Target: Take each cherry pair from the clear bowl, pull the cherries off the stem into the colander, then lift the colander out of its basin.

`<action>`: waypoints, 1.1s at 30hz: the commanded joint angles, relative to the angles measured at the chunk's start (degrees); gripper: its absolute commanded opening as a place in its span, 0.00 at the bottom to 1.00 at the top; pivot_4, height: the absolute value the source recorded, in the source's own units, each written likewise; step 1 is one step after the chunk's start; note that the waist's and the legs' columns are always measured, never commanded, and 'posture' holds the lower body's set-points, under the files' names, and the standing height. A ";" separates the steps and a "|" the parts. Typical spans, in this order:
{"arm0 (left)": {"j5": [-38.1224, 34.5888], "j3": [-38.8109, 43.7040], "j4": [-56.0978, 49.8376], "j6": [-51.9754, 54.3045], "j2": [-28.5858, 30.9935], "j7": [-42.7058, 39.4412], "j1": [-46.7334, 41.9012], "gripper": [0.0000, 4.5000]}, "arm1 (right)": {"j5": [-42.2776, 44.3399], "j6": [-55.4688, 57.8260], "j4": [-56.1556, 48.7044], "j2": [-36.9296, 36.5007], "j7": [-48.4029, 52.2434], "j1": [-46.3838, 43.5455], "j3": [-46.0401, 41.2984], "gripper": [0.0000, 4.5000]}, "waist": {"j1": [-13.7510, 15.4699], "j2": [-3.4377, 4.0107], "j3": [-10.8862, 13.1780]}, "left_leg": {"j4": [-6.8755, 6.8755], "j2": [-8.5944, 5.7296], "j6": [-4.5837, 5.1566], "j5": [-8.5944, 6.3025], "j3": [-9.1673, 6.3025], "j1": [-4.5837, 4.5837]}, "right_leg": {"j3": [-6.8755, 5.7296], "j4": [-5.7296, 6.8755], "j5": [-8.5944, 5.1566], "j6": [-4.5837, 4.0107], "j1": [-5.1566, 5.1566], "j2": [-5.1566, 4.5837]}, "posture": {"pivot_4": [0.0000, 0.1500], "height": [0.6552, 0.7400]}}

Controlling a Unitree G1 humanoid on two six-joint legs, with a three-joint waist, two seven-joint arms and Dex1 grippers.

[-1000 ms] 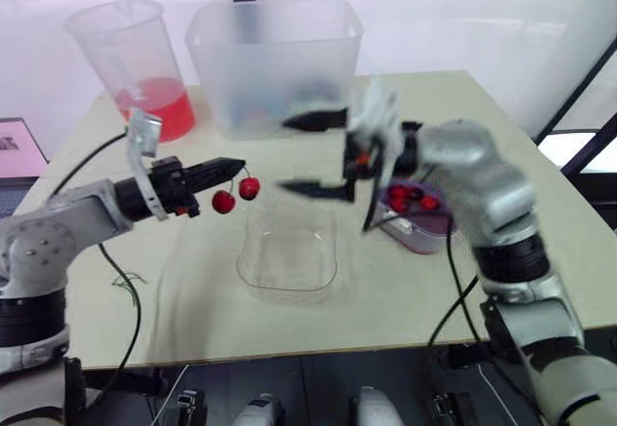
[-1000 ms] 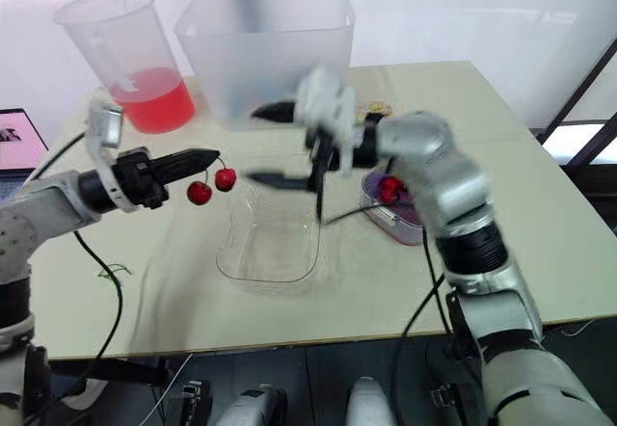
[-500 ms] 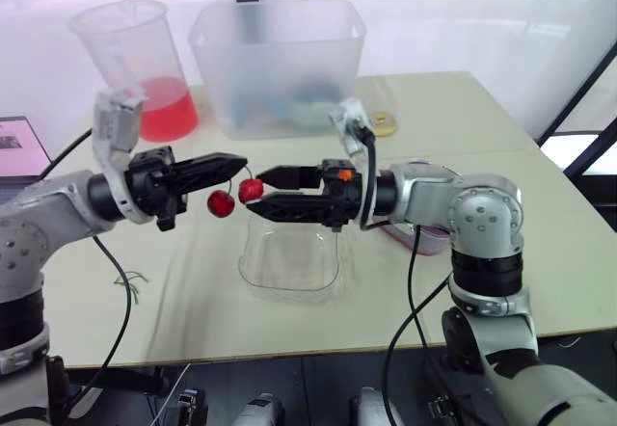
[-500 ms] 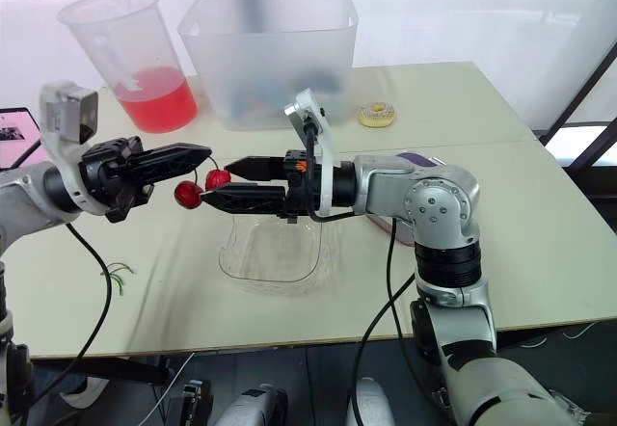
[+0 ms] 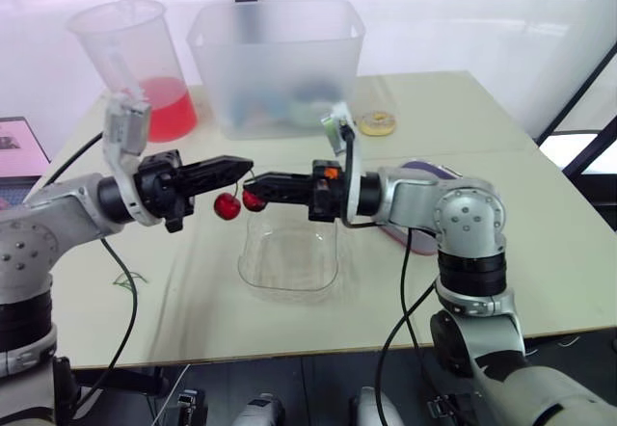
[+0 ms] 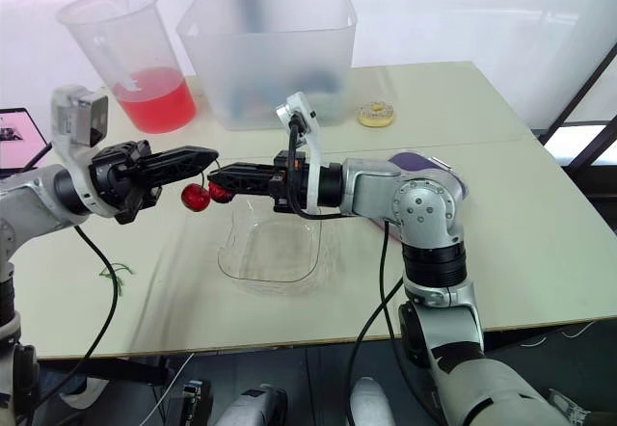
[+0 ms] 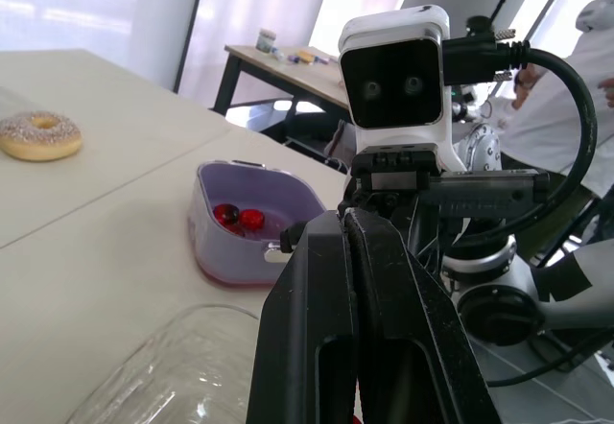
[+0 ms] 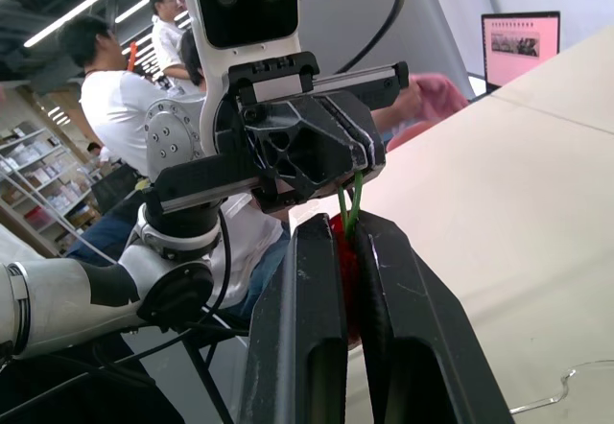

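Right gripper (image 5: 249,195), open a moment ago, is now clamping one of the red stemmed cherry pair (image 5: 228,206) above the clear plastic bowl (image 5: 289,264) — left gripper (image 5: 244,163) seemingly pinching the stem. Pull-off is coming up.

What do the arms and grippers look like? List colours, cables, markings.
Left arm and right arm: rounded silver-grey shells, black joints. Left gripper and right gripper: two tapered black fingers each. White camera box on each wrist, black cables hanging. Orange spot on the right wrist.
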 commanded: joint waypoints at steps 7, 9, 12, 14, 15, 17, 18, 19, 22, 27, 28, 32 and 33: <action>-0.76 1.29 -0.40 -0.59 0.38 0.38 -1.12 0.00 | 1.64 0.80 -0.24 0.07 0.91 -0.09 0.29 0.01 | 0.00 0.00 0.00 | 0.00 0.00 0.00 0.00 0.00 0.00 | 0.00 0.00 0.00 0.00 0.00 0.00 | 1.00 1.00; -0.87 1.28 -0.50 -0.61 0.29 0.46 -1.14 0.00 | 2.49 1.24 0.24 0.54 0.48 -0.07 -0.47 0.01 | 0.00 0.00 0.00 | 0.00 0.00 0.00 0.00 0.00 0.00 | 0.00 0.01 0.00 0.00 0.00 0.00 | 1.00 1.00; -0.94 1.17 -0.43 -0.63 0.19 0.46 -1.28 0.00 | 2.35 0.98 0.47 0.33 0.17 -0.26 -0.64 0.35 | 0.00 0.00 0.00 | 0.00 0.00 0.00 0.00 0.00 0.00 | 0.00 0.01 0.00 0.00 0.00 0.00 | 1.00 1.00; -0.94 1.07 -0.40 -0.68 0.08 0.50 -1.35 0.00 | 2.33 0.92 0.96 0.24 -0.09 -0.50 -0.85 0.47 | 0.00 0.00 0.00 | 0.01 0.00 0.00 0.00 0.00 0.00 | 0.00 0.01 0.00 0.00 0.00 0.00 | 1.00 1.00; -0.96 1.04 -0.42 -0.69 0.04 0.53 -1.37 0.00 | 2.50 1.11 1.14 0.13 -0.03 -0.57 -0.91 0.47 | 0.00 0.00 0.00 | 0.00 0.00 0.00 0.00 0.00 0.00 | 0.01 0.01 0.00 0.00 0.00 0.00 | 1.00 1.00; -1.06 1.04 -0.45 -0.74 -0.11 0.67 -1.41 0.00 | 2.67 1.55 1.20 -0.32 0.26 -0.53 -0.78 0.47 | 0.00 0.00 0.00 | 0.01 0.00 0.00 0.00 0.00 0.00 | 0.00 0.01 0.00 0.00 0.00 0.00 | 1.00 1.00; -1.11 1.04 -0.47 -0.76 -0.16 0.73 -1.43 0.00 | 2.74 1.76 1.18 -0.50 0.38 -0.42 -0.71 0.47 | 0.00 0.00 0.00 | 0.01 0.00 0.00 0.00 0.00 0.00 | 0.00 0.01 0.00 0.00 0.00 0.00 | 1.00 1.00; -1.14 1.06 -0.46 -0.78 -0.22 0.80 -1.46 0.00 | 2.62 1.86 1.08 -0.69 0.54 -0.24 -0.49 0.47 | 0.01 0.00 0.00 | 0.01 0.00 0.00 0.00 0.00 0.00 | 0.00 0.01 0.00 0.00 0.00 0.00 | 1.00 1.00; -1.09 1.09 -0.43 -0.82 -0.37 0.87 -1.57 0.00 | 2.57 2.13 1.00 -0.66 0.67 0.05 -0.18 0.47 | -0.02 0.00 0.00 | 0.01 0.00 0.00 0.00 0.00 0.00 | 0.00 0.02 0.00 0.00 0.00 0.00 | 1.00 1.00; -1.08 1.08 -0.35 -0.92 -0.55 0.91 -1.66 0.00 | 2.90 2.21 1.24 0.08 0.49 0.19 -0.21 0.47 | 0.00 0.00 0.00 | 0.01 0.00 0.00 0.00 0.00 0.00 | 0.00 0.01 0.00 0.00 0.00 0.00 | 1.00 1.00; -1.06 1.07 -0.33 -0.94 -0.56 0.89 -1.65 0.00 | 2.94 2.22 1.36 0.18 0.53 0.13 -0.18 0.47 | 0.00 0.00 0.00 | 0.01 0.00 0.00 0.00 0.00 0.00 | 0.00 0.02 0.00 0.00 0.00 0.00 | 1.00 1.00; -1.14 0.78 -0.73 -1.06 -1.02 1.38 -1.82 0.00 | 3.01 1.91 1.94 0.63 0.38 -0.10 -0.33 0.34 | 0.01 0.00 0.00 | 0.01 0.00 0.00 0.00 0.00 0.00 | 0.00 0.01 0.00 0.00 0.00 0.00 | 1.00 1.00; -1.15 0.70 -0.90 -1.06 -1.17 1.53 -1.84 0.00 | 3.07 1.84 2.03 0.69 0.41 -0.16 -0.38 0.28 | 0.03 0.00 0.00 | 0.01 0.00 0.00 0.00 0.00 0.00 | 0.00 0.02 0.00 0.00 0.00 0.00 | 1.00 1.00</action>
